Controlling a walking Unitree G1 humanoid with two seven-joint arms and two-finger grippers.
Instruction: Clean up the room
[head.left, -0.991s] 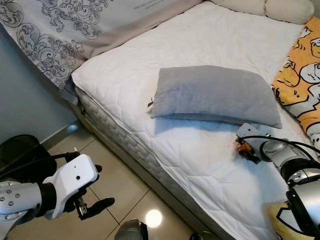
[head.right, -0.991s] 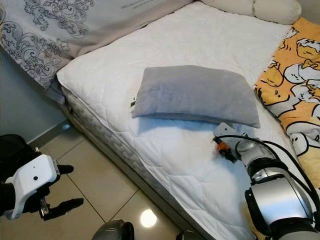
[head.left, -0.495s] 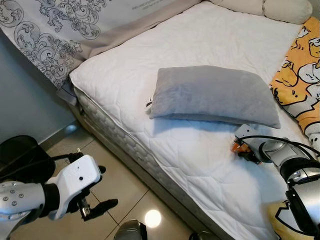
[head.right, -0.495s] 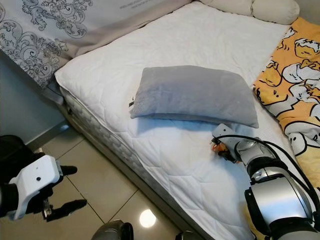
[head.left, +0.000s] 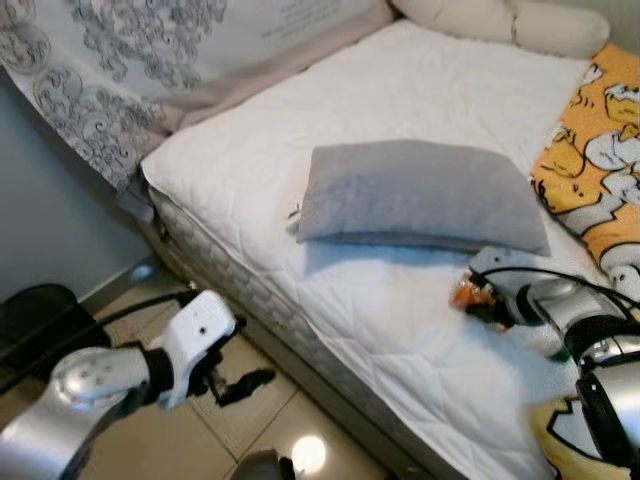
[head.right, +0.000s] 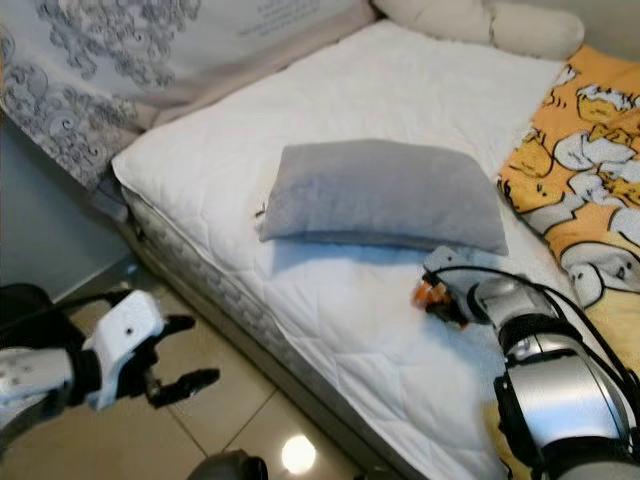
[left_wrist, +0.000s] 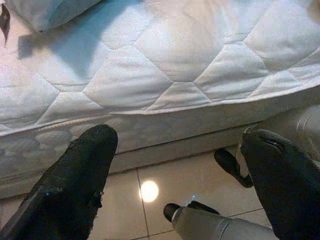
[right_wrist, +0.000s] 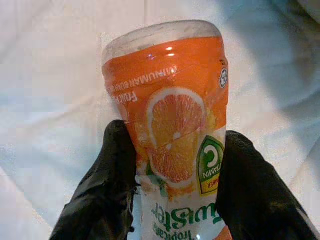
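Crushed orange juice bottle with an orange-slice label (right_wrist: 172, 145), lying on the white quilted mattress (head.left: 400, 330) just beside the near edge of the flat grey pillow (head.left: 420, 195), clamped between the two black fingers (right_wrist: 107, 190) of the right gripper (head.right: 440, 297). Pick-up of litter from the bed seemingly in hand, grasp apparently secured. Likely next: lifting clear of the bedding and carrying to a bin. Left gripper (left_wrist: 175, 165) high over the beige floor tiles (head.left: 200, 430) beside the bed, fingers spread apart, empty. Yellow cartoon-print blanket (head.left: 600, 140) at the robot's right.
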